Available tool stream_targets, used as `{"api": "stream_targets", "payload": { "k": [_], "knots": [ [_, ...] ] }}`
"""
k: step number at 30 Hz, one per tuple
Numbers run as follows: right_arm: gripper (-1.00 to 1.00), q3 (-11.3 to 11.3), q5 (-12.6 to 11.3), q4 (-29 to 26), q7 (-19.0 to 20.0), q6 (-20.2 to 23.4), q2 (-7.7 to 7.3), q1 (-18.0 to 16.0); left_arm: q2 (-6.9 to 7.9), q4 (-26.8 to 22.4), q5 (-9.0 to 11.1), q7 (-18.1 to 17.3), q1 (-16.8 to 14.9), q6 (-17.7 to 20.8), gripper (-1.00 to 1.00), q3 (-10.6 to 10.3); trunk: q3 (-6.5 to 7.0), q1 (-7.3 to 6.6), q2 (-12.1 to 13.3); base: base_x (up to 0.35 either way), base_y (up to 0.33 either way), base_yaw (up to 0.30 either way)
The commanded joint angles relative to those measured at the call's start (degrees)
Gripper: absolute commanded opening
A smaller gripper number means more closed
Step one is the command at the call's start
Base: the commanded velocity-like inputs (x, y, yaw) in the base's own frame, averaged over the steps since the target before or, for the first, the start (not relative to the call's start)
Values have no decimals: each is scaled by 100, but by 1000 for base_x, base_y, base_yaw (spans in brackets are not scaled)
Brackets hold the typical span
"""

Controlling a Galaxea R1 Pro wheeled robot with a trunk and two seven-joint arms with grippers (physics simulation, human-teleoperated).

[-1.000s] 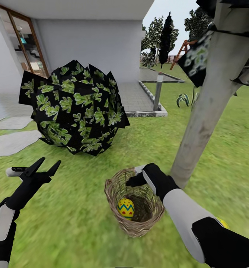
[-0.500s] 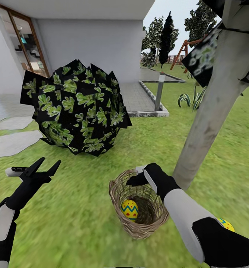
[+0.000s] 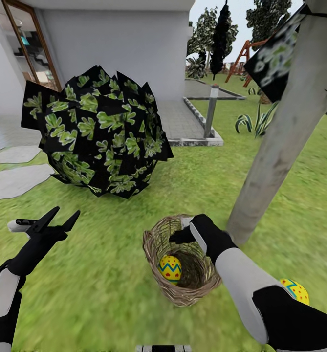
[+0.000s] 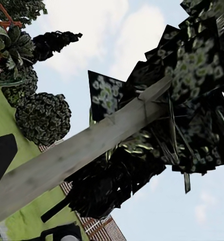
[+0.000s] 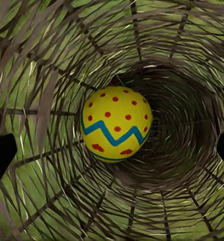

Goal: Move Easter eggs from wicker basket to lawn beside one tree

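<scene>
The wicker basket stood on the lawn just beside the foot of the tree, at the trunk's seven o'clock. One Easter egg lay inside on the basket's floor, with the right gripper poised over the rim, its fingers spread apart and empty. A second egg rested on the grass at the basket's three o'clock. The left gripper hung released, well apart, near the bush.

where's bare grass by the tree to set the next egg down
Open lawn lies between the bush and the tree trunk. Crowded spots: the basket near the trunk base, and an egg behind the right arm.
</scene>
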Motion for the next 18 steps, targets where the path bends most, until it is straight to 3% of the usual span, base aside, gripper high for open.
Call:
{"api": "stream_targets", "payload": {
  "k": [1,11,18],
  "knots": [
    [100,10,-33,66,-15,26,0,-3,1,0,22,1,-2,35,100,1,-28,1,-4,0,0,0],
    [100,11,-26,392,-57,31,0,-18,-2,0,13,3,-2,34,100,1,-249,27,-17,0,0,0],
    [100,10,-21,1250,-179,-23,0,-94,1,0,8,11,-2,34,100,1,-404,45,-26,0,0,0]
  ]
}}
